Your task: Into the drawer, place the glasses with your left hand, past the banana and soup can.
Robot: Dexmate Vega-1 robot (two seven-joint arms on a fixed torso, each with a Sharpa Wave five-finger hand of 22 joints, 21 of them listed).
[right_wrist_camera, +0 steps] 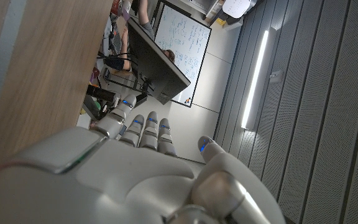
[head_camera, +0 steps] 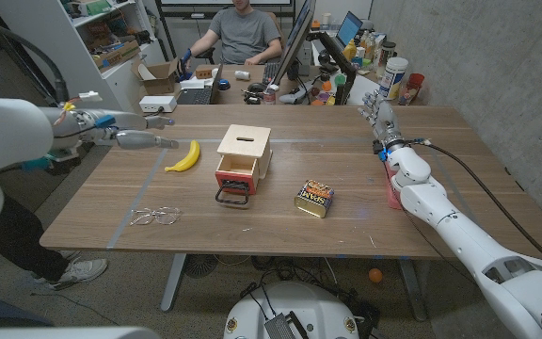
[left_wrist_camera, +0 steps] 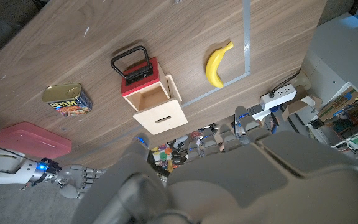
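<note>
Left fingers: stretched out straight and apart, holding nothing; the left hand hangs over the far left of the table, just left of the banana.
Right fingers: the right hand stands at the far right edge, fingers extended and slightly spread, nothing in them (it looks parked, no part in this job).
Glasses: the glasses lie near the front left edge, nearer than the left hand and well apart from it, lenses resting on the wood.
Handling: light, thin wire frame, likely to bend or skid if pressed; clear lenses scratch and smear (a gentle pinch, not a squeeze).
Where to hold: the bridge or the frame rim beside one lens looks the safest grip; the folded arms are too fine to judge from here.
Drawer: the red drawer with its black handle stands pulled open from the small wooden box at mid-table, cavity showing.
Route: the banana sits between hand and box; the Spam can lies right of the drawer, a pink lid-like piece beyond it.
Progress: glasses untouched, pick-up not yet begun.
</note>
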